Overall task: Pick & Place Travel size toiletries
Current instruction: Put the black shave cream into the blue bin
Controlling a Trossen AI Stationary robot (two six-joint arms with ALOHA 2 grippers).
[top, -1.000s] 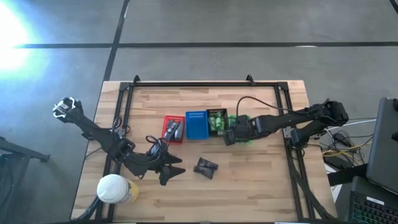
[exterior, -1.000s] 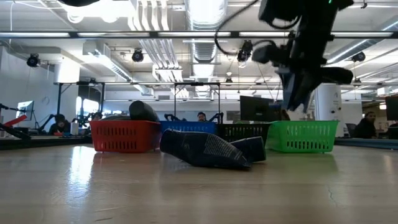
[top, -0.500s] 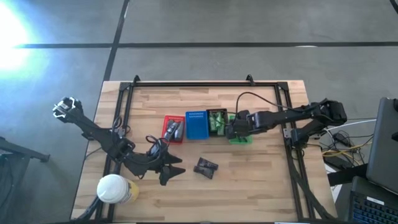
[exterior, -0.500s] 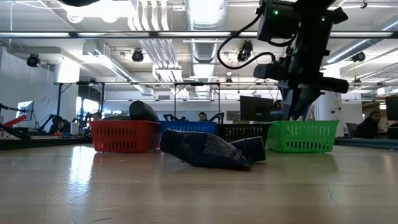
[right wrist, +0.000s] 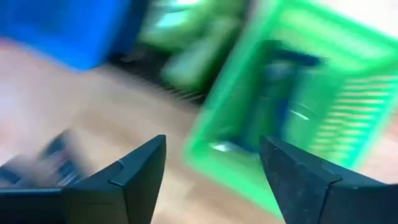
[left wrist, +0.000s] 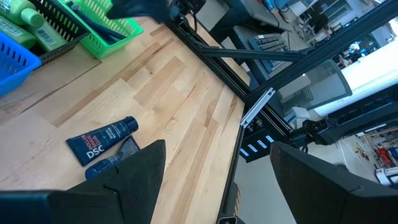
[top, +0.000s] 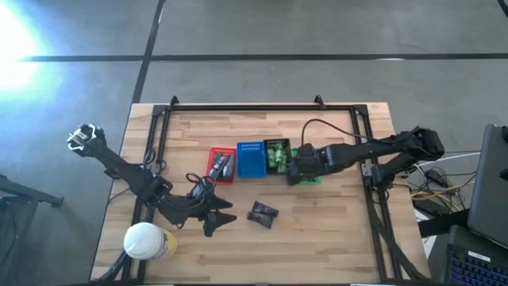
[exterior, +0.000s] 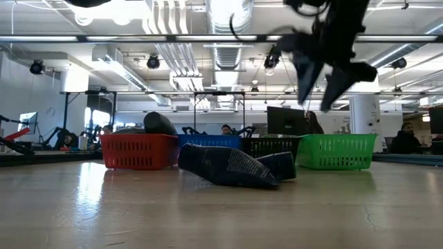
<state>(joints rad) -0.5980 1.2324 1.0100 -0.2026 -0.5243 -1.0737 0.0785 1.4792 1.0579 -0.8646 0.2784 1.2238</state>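
1. Four baskets sit in a row mid-table – red basket (top: 221, 164), blue basket (top: 252, 160), black basket (top: 277, 153), green basket (top: 308, 175).
2. The right gripper (exterior: 322, 75) hangs above the green basket with its two fingers spread apart and nothing between them; a dark stick (right wrist: 283, 87) lies inside that basket.
3. Green bottles (top: 278, 157) fill the black basket; grey tubes (top: 221, 165) lie in the red one.
4. Two dark blue tubes (top: 262, 213) lie on bare wood at 6 o'clock from the blue basket.
5. The left gripper (top: 218, 216) waits at 9 o'clock of those tubes – fingers spread, empty.
6. A white-capped container (top: 145, 241) stands at the table's 7 o'clock corner.
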